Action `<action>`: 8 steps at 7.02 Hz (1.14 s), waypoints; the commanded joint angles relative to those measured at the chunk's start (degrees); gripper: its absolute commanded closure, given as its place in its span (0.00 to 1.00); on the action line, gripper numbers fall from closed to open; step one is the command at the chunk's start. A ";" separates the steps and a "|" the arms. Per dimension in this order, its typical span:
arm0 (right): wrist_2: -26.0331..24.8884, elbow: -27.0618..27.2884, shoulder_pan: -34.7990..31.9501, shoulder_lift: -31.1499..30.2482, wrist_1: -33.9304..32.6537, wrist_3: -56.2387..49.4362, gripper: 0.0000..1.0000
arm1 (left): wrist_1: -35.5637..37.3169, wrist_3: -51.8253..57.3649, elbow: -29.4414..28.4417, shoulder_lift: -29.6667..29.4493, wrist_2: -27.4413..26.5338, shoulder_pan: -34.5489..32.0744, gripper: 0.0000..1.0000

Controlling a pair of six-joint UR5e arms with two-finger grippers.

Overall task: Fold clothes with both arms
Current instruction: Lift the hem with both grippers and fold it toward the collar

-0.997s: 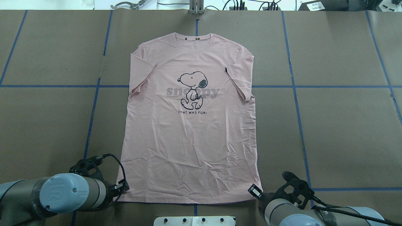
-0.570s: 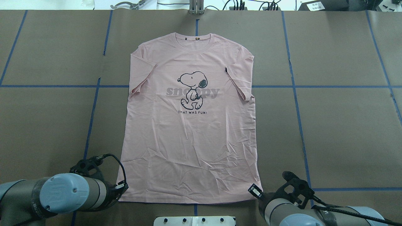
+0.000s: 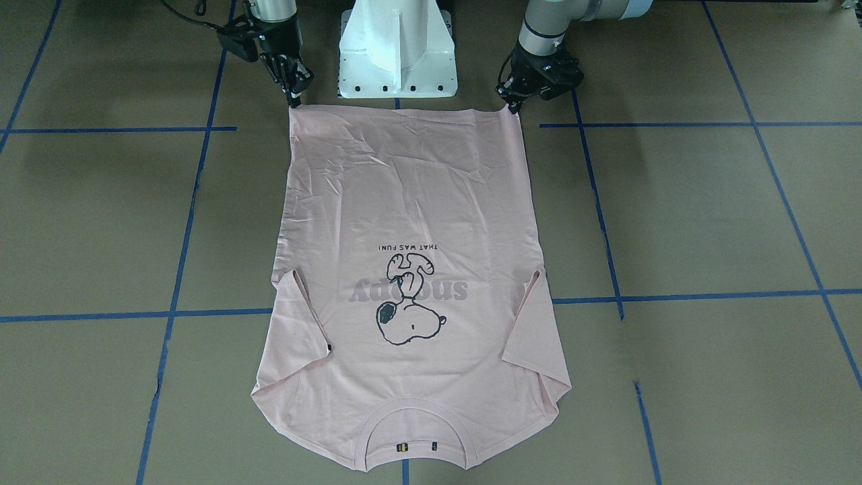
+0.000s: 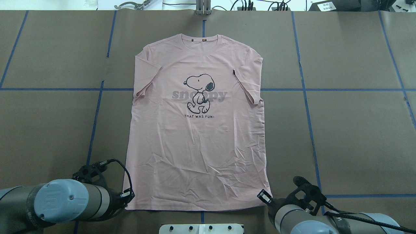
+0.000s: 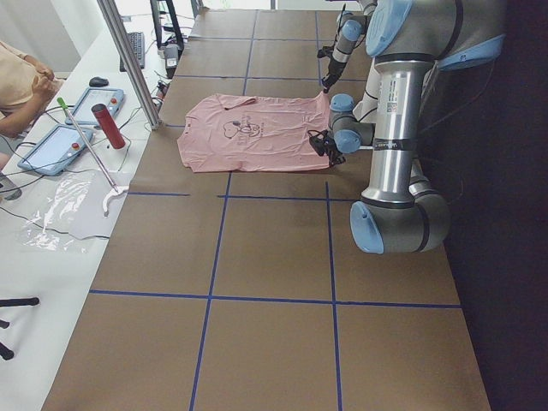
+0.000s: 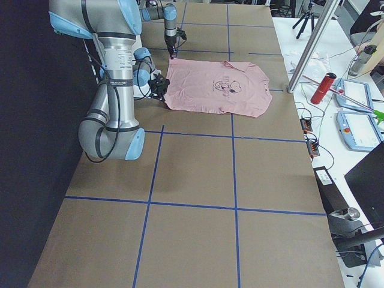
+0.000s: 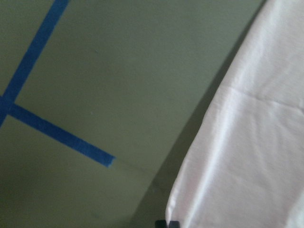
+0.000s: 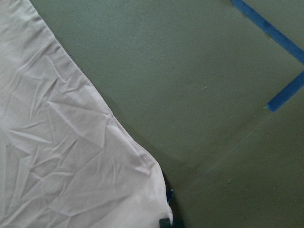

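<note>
The pale pink Snoopy T-shirt (image 4: 198, 139) lies flat and face up on the brown table, collar at the far side, hem toward me. My left gripper (image 4: 127, 196) sits at the hem's left corner and my right gripper (image 4: 265, 199) at its right corner. In the front-facing view both corners are drawn into small points at the left gripper (image 3: 515, 108) and the right gripper (image 3: 294, 101), which look shut on the fabric. The left wrist view shows the shirt's hem corner (image 7: 247, 156) right at the fingertips, as does the right wrist view (image 8: 71, 156).
The white pedestal base (image 3: 397, 47) stands just behind the hem, between the two arms. Blue tape lines (image 4: 94, 123) cross the brown table cover. A metal post (image 5: 128, 60), a red bottle (image 6: 323, 88) and tablets stand on the bench past the collar end.
My left arm has shifted slightly, and the hem's left corner has drawn in a little with it. The right arm and the rest of the shirt have barely moved.
</note>
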State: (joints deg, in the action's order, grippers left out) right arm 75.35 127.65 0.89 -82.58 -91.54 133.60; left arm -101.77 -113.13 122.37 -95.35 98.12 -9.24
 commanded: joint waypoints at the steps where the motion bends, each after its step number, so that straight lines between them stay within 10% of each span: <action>1: 0.06 6.95 1.48 -4.31 -0.13 0.08 1.00 | 0.52 -1.57 6.10 0.51 1.11 1.59 1.00; 5: -0.64 9.63 -2.20 -3.66 0.13 -2.71 1.00 | 0.17 0.87 11.58 0.42 0.32 -2.07 1.00; 8: 0.58 2.12 -12.88 3.87 0.39 -16.38 1.00 | 1.22 7.86 7.83 -3.96 0.41 -11.37 1.00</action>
State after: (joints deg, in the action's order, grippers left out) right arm 75.35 133.82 -6.41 -82.58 -91.36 123.40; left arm -100.73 -109.80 132.63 -98.07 98.48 -16.04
